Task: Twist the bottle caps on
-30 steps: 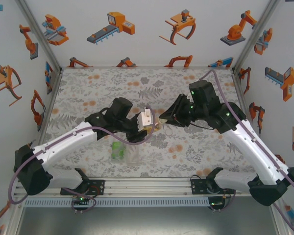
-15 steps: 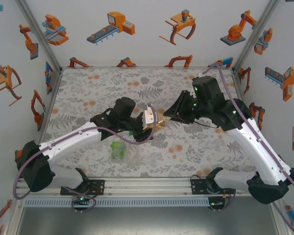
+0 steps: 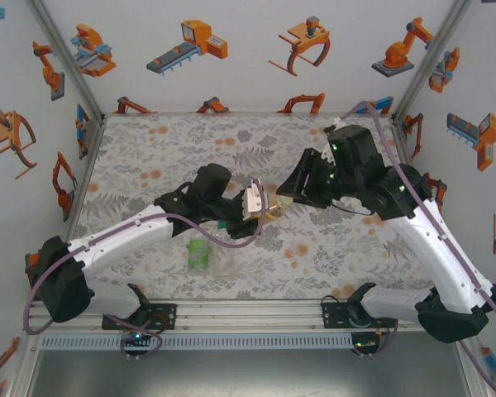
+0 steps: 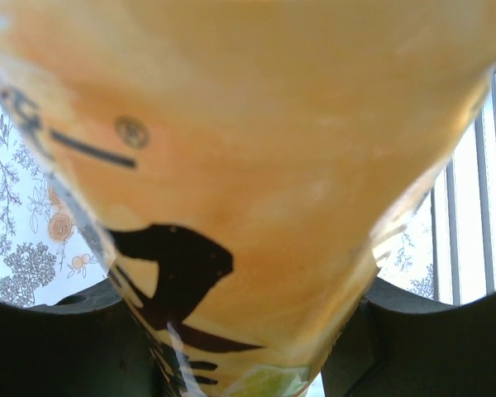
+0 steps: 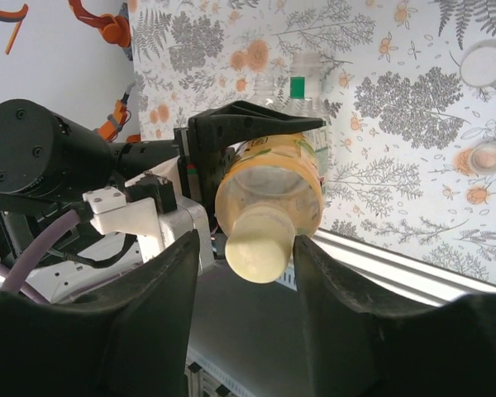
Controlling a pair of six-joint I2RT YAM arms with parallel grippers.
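Note:
My left gripper [image 3: 255,207] is shut on the amber bottle [image 3: 269,213] and holds it tilted above the middle of the table. In the left wrist view the bottle's yellow label with dark characters [image 4: 231,207] fills the space between the fingers [image 4: 50,347]. A yellowish cap [image 5: 260,244] sits on the neck of this bottle [image 5: 269,178]. My right gripper [image 5: 244,248] is open around the cap, with a gap on the left side; its right finger [image 5: 339,281] is close beside the cap. The green-tinted bottle [image 3: 200,252] and the clear bottle [image 3: 227,260] stand near the front.
The green-tinted bottle has the clear bottle [image 5: 314,66] just to the right of it. A pale round ring, cap-sized, [image 5: 485,62] lies on the patterned table [image 3: 149,157]. The two grippers meet nose to nose at mid-table.
The left gripper carried the amber bottle a little to the right. The right gripper's jaws have parted from the cap, and its wrist has shifted slightly back.

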